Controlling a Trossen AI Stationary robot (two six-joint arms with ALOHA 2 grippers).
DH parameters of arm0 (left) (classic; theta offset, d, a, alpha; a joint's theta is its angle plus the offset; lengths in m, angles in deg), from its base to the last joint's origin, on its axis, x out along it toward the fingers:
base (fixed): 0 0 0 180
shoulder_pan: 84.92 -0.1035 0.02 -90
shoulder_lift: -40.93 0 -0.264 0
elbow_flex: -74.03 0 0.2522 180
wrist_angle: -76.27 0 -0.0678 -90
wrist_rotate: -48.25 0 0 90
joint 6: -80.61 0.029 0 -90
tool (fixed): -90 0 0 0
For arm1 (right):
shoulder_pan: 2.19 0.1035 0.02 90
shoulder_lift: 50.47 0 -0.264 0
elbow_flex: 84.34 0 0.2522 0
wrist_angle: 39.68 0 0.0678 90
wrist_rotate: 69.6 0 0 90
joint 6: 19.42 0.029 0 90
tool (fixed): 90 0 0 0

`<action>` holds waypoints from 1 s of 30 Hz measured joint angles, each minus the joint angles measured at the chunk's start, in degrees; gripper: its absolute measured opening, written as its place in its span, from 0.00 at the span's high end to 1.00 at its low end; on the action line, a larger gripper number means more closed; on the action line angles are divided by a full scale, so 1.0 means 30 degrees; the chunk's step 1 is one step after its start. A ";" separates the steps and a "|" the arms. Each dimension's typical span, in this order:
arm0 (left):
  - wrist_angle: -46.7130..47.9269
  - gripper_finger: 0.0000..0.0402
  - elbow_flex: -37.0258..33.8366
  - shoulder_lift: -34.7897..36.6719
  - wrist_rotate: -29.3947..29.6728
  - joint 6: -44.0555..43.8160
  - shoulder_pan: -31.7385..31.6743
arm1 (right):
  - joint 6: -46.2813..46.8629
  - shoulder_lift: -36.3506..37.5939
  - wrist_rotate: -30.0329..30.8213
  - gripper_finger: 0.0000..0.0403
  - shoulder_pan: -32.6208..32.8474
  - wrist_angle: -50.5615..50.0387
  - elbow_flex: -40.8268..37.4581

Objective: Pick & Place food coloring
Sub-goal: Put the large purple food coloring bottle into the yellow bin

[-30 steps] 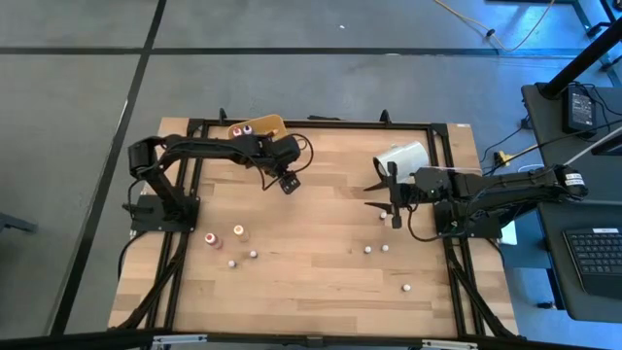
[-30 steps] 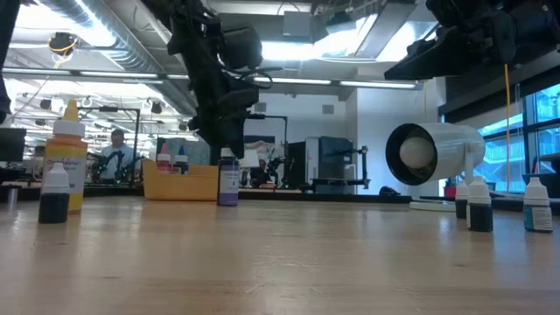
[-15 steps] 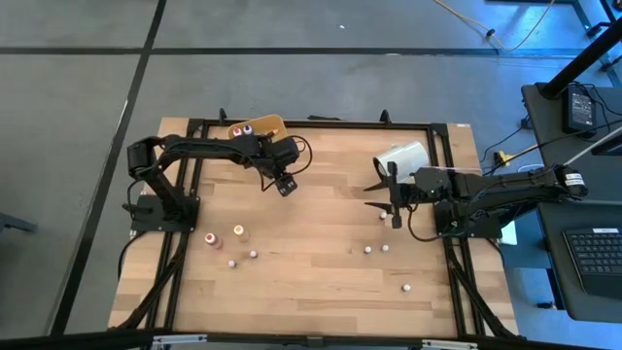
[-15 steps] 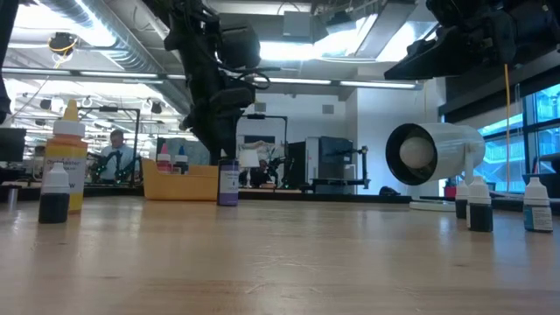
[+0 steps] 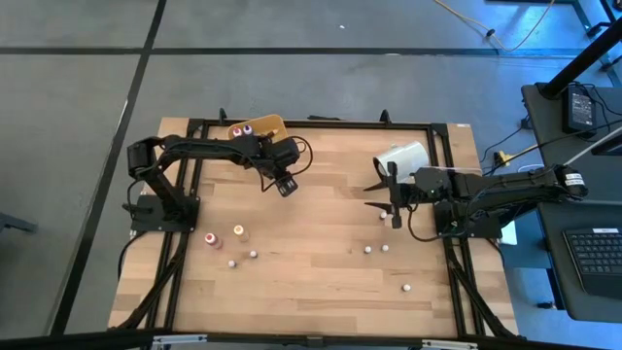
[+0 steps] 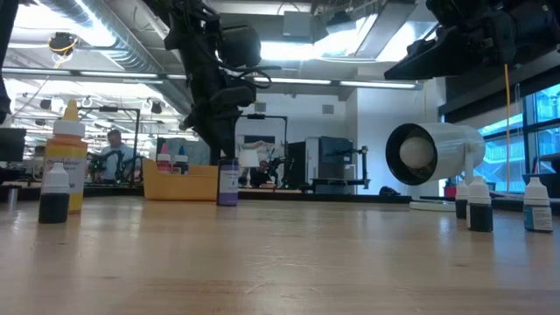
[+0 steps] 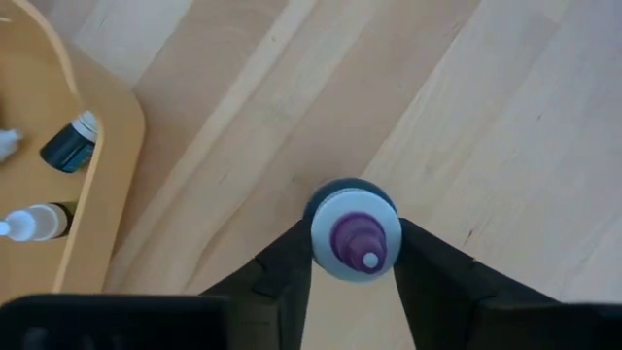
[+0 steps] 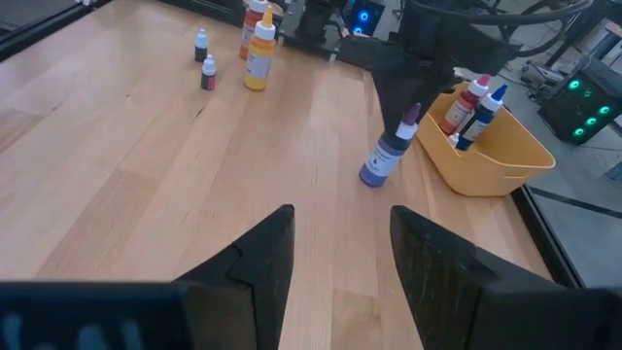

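A purple food coloring bottle [image 7: 355, 228] with a pale cap stands on the wood near the table's far left. My left gripper [image 5: 284, 185] comes down over it, one finger on each side of its top. In the right wrist view the bottle [image 8: 379, 160] leans beside the yellow tray [image 8: 496, 146]. My right gripper [image 5: 374, 194] hovers open at the right, above the table, with nothing between its fingers. Other food coloring bottles stand loose on the table, among them an orange one [image 5: 238, 233] and a red one [image 5: 209, 238]. My left gripper pinches the purple bottle between its two fingers [image 7: 282, 282] at the pale cap's rim [image 7: 321, 233], on opposite sides. The fingers slant steeply down from above. The bottle's base [image 8: 373, 177] rests on the table, and the bottle leans a little.
The yellow tray [image 5: 258, 126] at the far left edge holds a few bottles. A large white cylinder [image 5: 401, 156] lies at the far right by my right arm. Tiny bottles dot the near half [image 5: 369, 250] [image 5: 405, 288]. Bare wood lies in the middle.
My left gripper has closed slightly over the purple bottle. Its fingers now cover the bottle's top, which showed free between them a second ago. The bottle stays on the table.
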State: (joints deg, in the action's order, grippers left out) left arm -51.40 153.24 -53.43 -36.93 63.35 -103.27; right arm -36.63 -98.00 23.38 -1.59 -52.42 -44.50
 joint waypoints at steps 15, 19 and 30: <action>-0.0158 0.71 0.0022 0.1867 0.1909 -0.2538 -0.0172 | -0.0008 0.0000 0.0000 0.57 0.0004 -0.0007 0.0000; -0.0220 0.71 0.0044 0.3191 0.3773 -0.3133 -0.0701 | -0.0204 0.0000 0.0000 0.57 0.0000 -0.0007 0.0000; -0.0411 0.71 0.0044 0.3327 0.6033 -0.2867 -0.4520 | -0.0496 0.0007 0.0000 0.57 0.0007 -0.0014 0.0000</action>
State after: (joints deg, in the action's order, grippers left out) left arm -52.64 153.38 -43.45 -18.83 54.75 -116.83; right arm -38.11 -97.98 23.38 -1.57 -52.46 -44.50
